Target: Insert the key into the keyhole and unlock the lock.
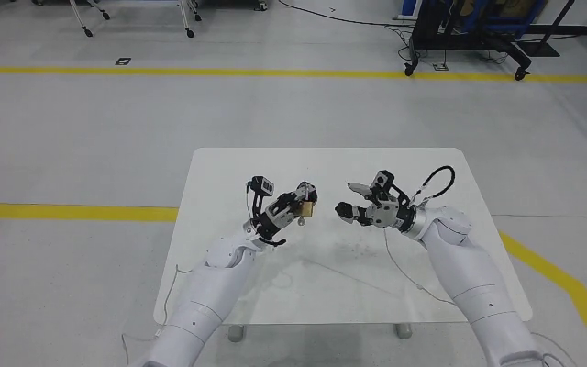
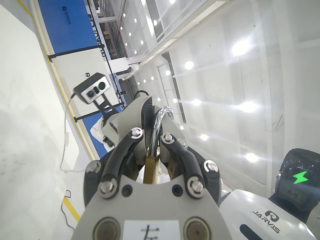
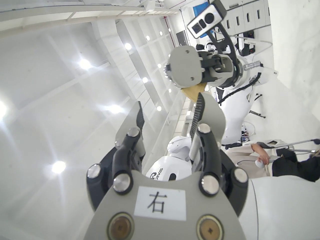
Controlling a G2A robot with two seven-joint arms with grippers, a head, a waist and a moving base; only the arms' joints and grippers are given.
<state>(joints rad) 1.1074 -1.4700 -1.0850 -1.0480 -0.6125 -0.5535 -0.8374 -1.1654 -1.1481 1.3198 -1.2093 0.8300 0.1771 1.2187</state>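
Note:
My left gripper (image 1: 303, 200) is held above the middle of the white table (image 1: 321, 284), shut on a brass padlock (image 1: 302, 210). In the left wrist view the lock's brass body (image 2: 151, 167) sits clamped between the fingers (image 2: 147, 111), and its silver shackle (image 2: 163, 116) lies between the fingertips. My right gripper (image 1: 347, 200) faces it from a short way to the right, open, with nothing between its fingers. The right wrist view shows this open gripper (image 3: 170, 106) aimed at the left gripper (image 3: 185, 69), with a corner of the padlock (image 3: 193, 91) just beyond one fingertip.
The tabletop beneath both arms is bare white. A black cable (image 1: 438, 179) loops off the right wrist. On the floor beyond are yellow lines (image 1: 275, 72), and a dark wheeled frame (image 1: 468, 41) stands at the back right.

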